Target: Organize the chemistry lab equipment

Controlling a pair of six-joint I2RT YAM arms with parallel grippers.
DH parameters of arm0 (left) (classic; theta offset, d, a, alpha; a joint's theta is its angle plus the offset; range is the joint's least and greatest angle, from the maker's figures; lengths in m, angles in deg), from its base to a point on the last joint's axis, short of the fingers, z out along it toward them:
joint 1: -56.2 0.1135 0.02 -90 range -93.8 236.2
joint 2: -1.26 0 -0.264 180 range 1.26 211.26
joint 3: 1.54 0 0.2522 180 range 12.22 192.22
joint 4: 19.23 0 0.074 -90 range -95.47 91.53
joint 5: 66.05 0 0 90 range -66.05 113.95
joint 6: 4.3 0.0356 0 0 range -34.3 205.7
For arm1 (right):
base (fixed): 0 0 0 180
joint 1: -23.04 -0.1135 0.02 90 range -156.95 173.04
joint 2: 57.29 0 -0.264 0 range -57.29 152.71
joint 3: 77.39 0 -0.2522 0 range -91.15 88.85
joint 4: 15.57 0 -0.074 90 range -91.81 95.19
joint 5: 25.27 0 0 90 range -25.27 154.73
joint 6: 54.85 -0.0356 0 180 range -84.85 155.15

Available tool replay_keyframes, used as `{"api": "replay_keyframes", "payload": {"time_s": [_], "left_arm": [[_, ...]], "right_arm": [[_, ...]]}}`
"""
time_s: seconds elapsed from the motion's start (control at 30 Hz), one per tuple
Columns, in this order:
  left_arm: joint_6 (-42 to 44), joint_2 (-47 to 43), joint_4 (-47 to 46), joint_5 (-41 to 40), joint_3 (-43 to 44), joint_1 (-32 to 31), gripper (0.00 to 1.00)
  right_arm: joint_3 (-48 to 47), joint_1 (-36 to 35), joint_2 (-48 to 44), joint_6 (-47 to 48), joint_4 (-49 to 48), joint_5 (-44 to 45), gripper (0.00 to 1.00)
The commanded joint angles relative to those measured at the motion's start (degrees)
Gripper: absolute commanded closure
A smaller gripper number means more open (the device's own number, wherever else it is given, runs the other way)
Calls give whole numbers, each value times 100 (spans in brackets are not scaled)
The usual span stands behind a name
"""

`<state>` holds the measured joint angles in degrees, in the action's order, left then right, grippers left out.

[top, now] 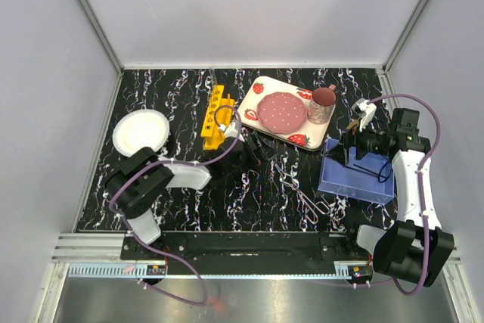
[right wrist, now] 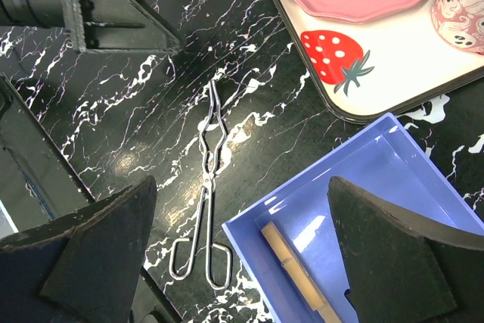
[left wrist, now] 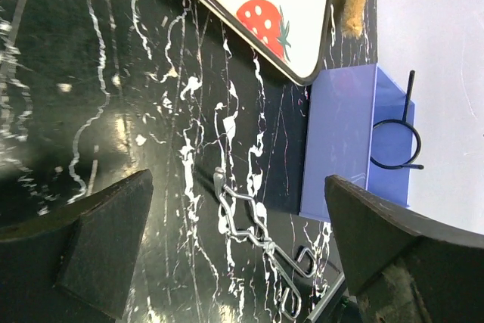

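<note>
At the far left a white paper plate [top: 141,131] sits on the black marbled table [top: 189,202]. The left gripper [top: 246,147] hangs low over the table with its fingers [left wrist: 106,240] spread wide and nothing between them. Just behind it stands the yellow holed rack [top: 215,116], a narrow block with a row of round holes, set endwise to the arms. To its right is the strawberry-print tray [top: 261,90] with the pink dotted plate [top: 283,111] and, at its right end, a pink cup [top: 323,105] printed with small faces.

The silvery scissor-handled forceps [right wrist: 208,187] lie flat on the bare table in front of the tray, tips toward it and handle loops just beside the corner of the blue bin [top: 355,185]. A tan wooden clamp [right wrist: 299,274] lies on the bin's floor, and a thin black rod [left wrist: 397,141] ending in a ring shows over the bin's rim. The right gripper [right wrist: 242,255] hovers above the bin's back left corner with its fingers [right wrist: 393,255] fully apart, empty.
</note>
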<state>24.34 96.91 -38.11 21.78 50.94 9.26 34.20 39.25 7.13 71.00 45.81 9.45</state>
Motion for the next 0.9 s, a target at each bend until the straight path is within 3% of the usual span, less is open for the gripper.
{"api": "replay_keyframes", "payload": {"time_s": [0.0, 0.1, 0.53, 0.87], "left_arm": [[-349, 505, -655, -117, 478, -202, 1], [-499, 839, -822, 76, 549, -254, 3], [-948, 1719, -1833, 613, 320, -272, 32], [-807, 1834, -1552, 595, 276, -325, 53]], "right_arm": [[16, 23, -44, -26, -138, 9, 0], [25, 23, -70, -26, -139, 0, 0], [42, 23, -44, 0, -130, -26, 0], [34, 23, -35, 0, -138, -8, 0]]}}
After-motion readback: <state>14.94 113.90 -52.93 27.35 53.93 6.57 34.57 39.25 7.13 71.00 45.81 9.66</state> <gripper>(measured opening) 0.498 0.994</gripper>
